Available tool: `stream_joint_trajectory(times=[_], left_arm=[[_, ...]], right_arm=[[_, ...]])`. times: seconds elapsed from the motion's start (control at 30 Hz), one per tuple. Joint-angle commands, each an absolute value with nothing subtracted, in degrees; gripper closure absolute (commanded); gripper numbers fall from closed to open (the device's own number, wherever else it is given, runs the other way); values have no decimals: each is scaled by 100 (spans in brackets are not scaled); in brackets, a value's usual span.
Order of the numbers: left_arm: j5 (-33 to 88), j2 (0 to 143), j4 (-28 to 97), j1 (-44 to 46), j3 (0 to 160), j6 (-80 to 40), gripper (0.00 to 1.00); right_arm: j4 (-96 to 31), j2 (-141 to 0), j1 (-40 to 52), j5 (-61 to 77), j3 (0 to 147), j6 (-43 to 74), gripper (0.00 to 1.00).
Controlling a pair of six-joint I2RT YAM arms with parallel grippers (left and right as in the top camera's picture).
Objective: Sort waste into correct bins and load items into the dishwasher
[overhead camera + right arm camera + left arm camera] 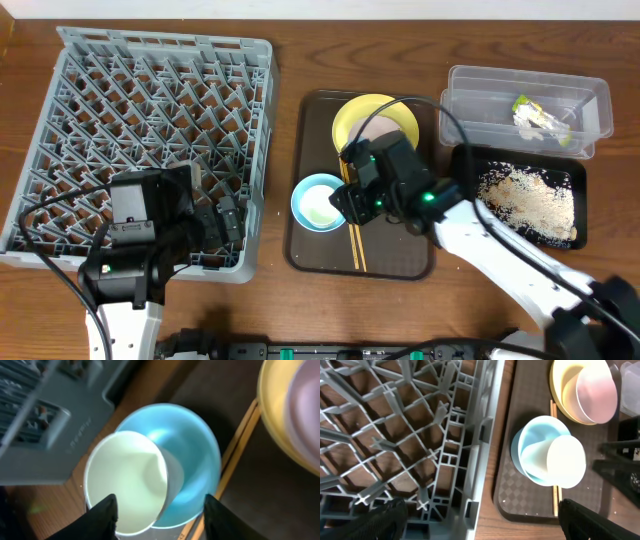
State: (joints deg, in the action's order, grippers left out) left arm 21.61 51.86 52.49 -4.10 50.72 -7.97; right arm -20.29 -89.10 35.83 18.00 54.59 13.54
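The light blue bowl (318,202) sits on the brown serving tray, with the smaller white bowl (127,480) tilted inside it. My right gripper (165,525) is open, one finger on each side of the white bowl's rim, just above it. The yellow plate (360,115) lies behind with a pale pinkish bowl (596,390) on it. The chopsticks (355,245) lie on the tray beside the blue bowl. The grey dish rack (150,110) is at the left. My left gripper (480,527) is open and empty over its front right edge. The wrapper (535,115) lies in the clear tub (480,95). The rice crumbs (525,205) lie in the black tray (578,172).
The brown serving tray (400,255) lies between the rack and the two bins. My right arm reaches across it from the lower right. A strip of wooden table (487,485) shows between the rack and the tray.
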Motion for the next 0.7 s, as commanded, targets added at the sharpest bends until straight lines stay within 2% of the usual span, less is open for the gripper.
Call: stream_joint_trajectory(times=[0.0, 0.13, 0.3, 0.37, 0.47, 0.67], left_arm=[[2329, 5225, 5266, -438, 5196, -869, 2], [2340, 5242, 5266, -438, 5194, -869, 2], [2340, 5242, 5266, -438, 5194, -869, 2], [2340, 5242, 5266, -438, 5194, -869, 2], [2340, 5242, 5266, -438, 5194, -869, 2], [2685, 5242, 5258, -438, 5194, -873, 2]], right_arm=[[-1988, -9188, 3669, 1739, 5476, 1658, 51], [-1894, -9443, 3695, 1737, 5476, 1739, 60], [-1824, -9638, 3695, 1673, 5476, 1890, 88], [-1791, -9638, 3693, 1673, 5476, 1890, 94], [-1699, -9585, 3682, 1673, 5492, 1887, 99], [-1850, -8934, 3256, 1848, 5745, 1887, 99]])
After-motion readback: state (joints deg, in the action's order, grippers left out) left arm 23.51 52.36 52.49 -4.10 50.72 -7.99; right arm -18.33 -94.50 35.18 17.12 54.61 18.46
